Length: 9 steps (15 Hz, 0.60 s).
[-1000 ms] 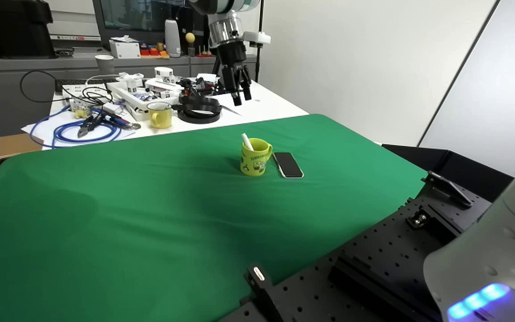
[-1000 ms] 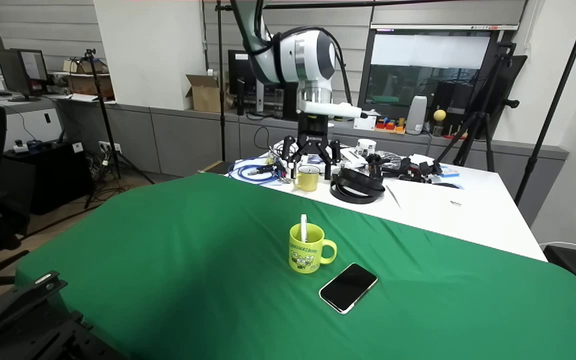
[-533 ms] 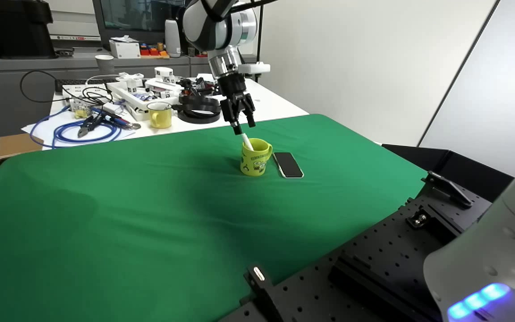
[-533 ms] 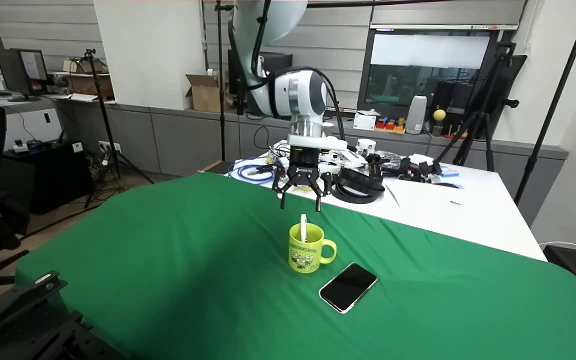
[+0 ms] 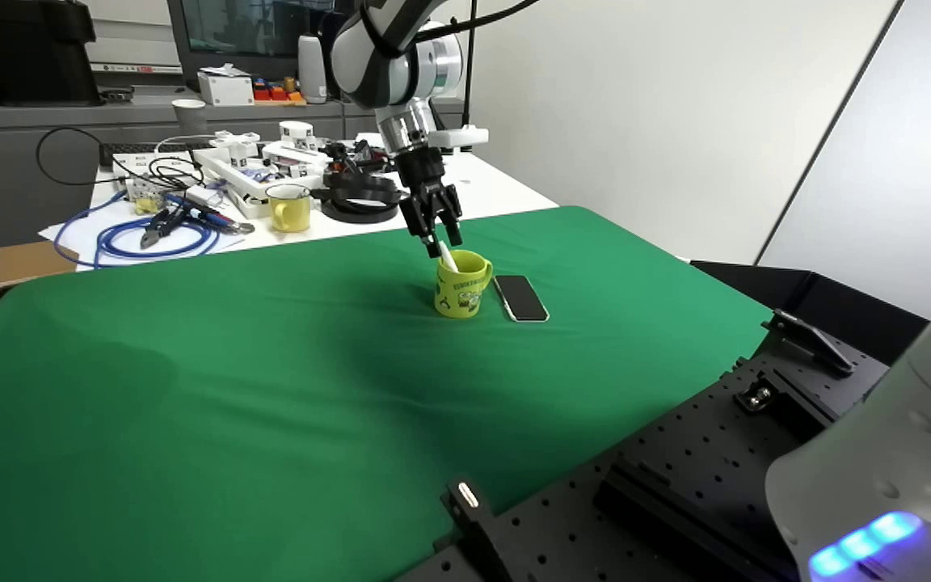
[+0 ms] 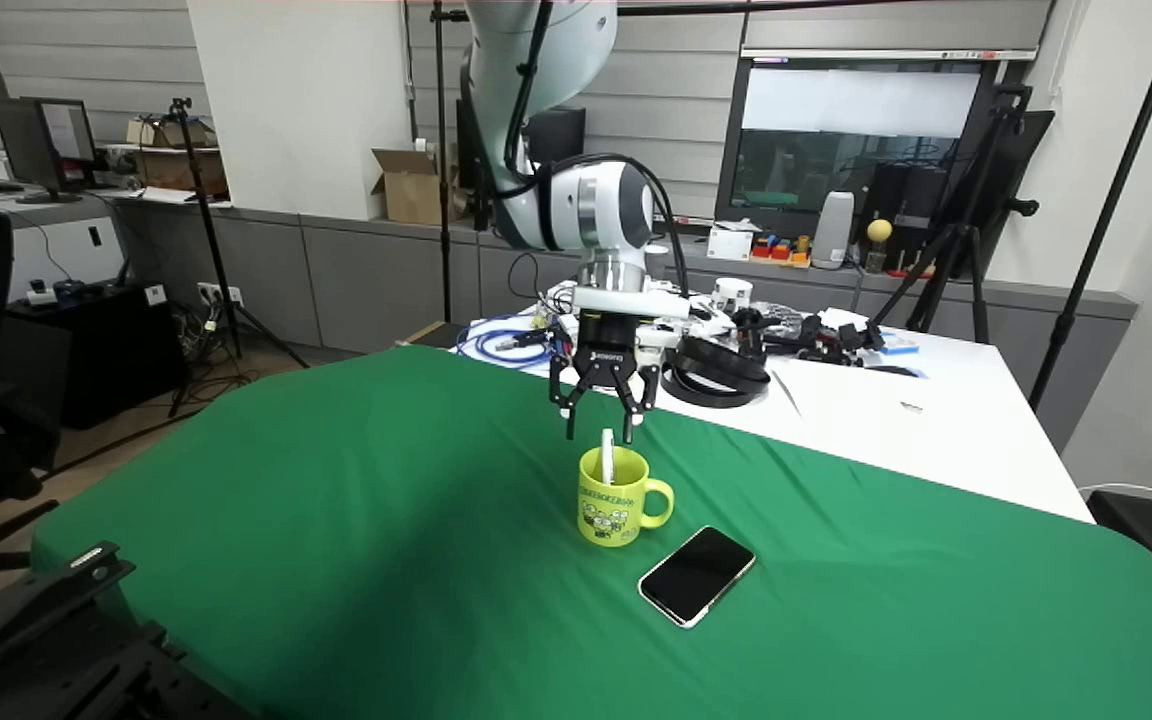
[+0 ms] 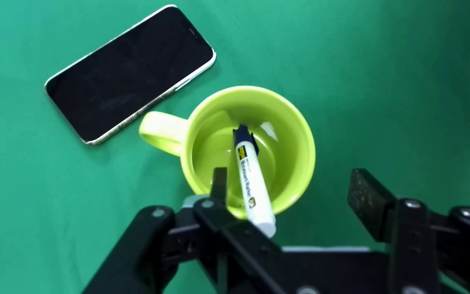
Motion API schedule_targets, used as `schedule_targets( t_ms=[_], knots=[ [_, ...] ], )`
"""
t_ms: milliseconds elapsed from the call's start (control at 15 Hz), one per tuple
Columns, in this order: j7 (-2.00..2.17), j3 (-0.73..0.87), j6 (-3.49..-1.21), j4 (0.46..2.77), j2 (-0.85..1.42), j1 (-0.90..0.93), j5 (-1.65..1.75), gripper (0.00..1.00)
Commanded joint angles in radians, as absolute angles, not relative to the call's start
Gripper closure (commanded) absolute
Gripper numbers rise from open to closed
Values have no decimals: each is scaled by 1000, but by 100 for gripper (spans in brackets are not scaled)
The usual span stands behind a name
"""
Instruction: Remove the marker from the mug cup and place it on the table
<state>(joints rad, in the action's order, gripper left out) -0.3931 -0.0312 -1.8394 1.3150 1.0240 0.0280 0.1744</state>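
The yellow-green mug cup (image 5: pixel 459 297) stands upright on the green-covered table (image 5: pixel 231 364); it also shows in the other views (image 6: pixel 608 515) (image 7: pixel 298 163). The marker (image 7: pixel 255 183) leans in the mug, dark blue cap down inside, white end sticking up past the rim; its white end shows in both exterior views (image 5: pixel 448 259) (image 6: pixel 607 455). My gripper (image 7: pixel 288 174) is open and empty, pointing down just above the mug (image 6: pixel 598 437) (image 5: pixel 444 246). In the wrist view the marker's white end lies between the fingers, nearer the left one (image 7: pixel 220 181). No contact is visible.
A black phone (image 7: pixel 131 73) with a pale edge lies flat beside the mug's handle. Behind the green cloth, a white table (image 6: pixel 886 430) bears cables, tools, a yellow mug (image 5: pixel 289 212) and black rings (image 6: pixel 716 372).
My gripper has come down and forward from above the white table to just over the mug, slowing in the last half second. Its jaws stay open. The mug, marker and phone have not moved.
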Motion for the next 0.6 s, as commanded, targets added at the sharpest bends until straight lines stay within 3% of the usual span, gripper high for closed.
schedule_targets(
  t_ms=[0, 400, 533],
  knots=[
    [-357, -37, -1824, 1270, 1040, 26, 171, 53],
    [-364, -39, -1831, 1271, 1034, 22, 170, 95],
    [-365, -38, -1834, 1273, 1030, 21, 171, 100]
  ],
)
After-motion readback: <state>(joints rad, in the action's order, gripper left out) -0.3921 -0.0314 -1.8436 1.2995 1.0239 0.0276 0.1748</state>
